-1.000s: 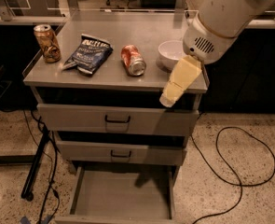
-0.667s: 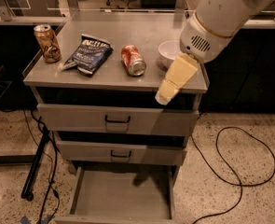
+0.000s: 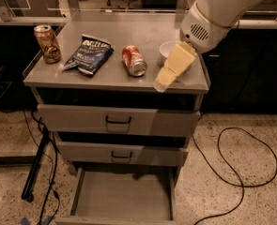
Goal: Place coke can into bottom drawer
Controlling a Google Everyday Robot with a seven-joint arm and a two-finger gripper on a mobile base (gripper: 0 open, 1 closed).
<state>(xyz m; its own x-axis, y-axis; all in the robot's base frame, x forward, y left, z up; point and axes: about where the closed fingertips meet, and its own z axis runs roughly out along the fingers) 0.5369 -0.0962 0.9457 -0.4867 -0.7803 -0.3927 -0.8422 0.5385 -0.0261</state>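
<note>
Coke can (image 3: 134,60): item to be moved. Entries run nearest first.

- Bottom drawer (image 3: 121,198): pulled out, grey floor showing.
- Two upper drawers (image 3: 117,120): shut, black handles.
- Hand (image 3: 162,84): cream, hovering over the front right edge of the counter (image 3: 114,32). It is near the can but apart from it and holds nothing. Released or clenched, I cannot tell.
- Can itself: on its side mid-counter, silver end toward me, between the chip bag (image 3: 88,55) and the white bowl (image 3: 168,49). Probably light, rigid but dentable, smooth and apt to roll. Best gripped across the mid-body.
- Gold-brown can (image 3: 47,43): upright, far left.
</note>
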